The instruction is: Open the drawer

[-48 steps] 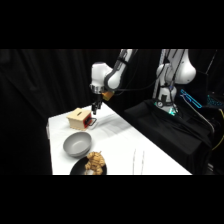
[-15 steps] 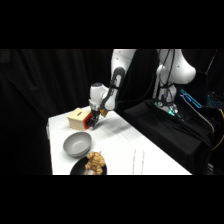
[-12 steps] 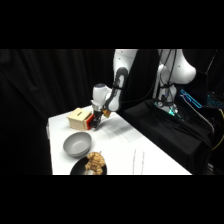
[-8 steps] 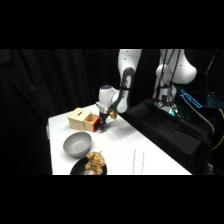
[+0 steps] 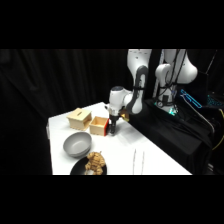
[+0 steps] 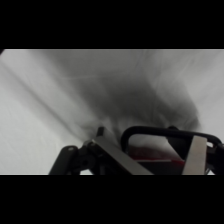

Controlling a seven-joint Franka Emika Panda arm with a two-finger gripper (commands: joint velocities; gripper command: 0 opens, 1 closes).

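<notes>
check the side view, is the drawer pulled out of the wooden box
Yes, the drawer sits out of the wooden box, its red front by the gripper.

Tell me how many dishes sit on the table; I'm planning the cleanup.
2: a grey bowl near the table's front left, and a dark plate holding food just in front of it, partly cut off by the picture's lower band. Others may be hidden.

The arm [image 5: 137, 75] is glossy white, built of rounded, bulbous segments with dark bands at the joints. Its gripper [image 5: 113, 131] is black below a white wrist. Up close, the gripper [image 6: 150, 160] shows black linkage and flat grey metal fingers [image 6: 197, 155].
</notes>
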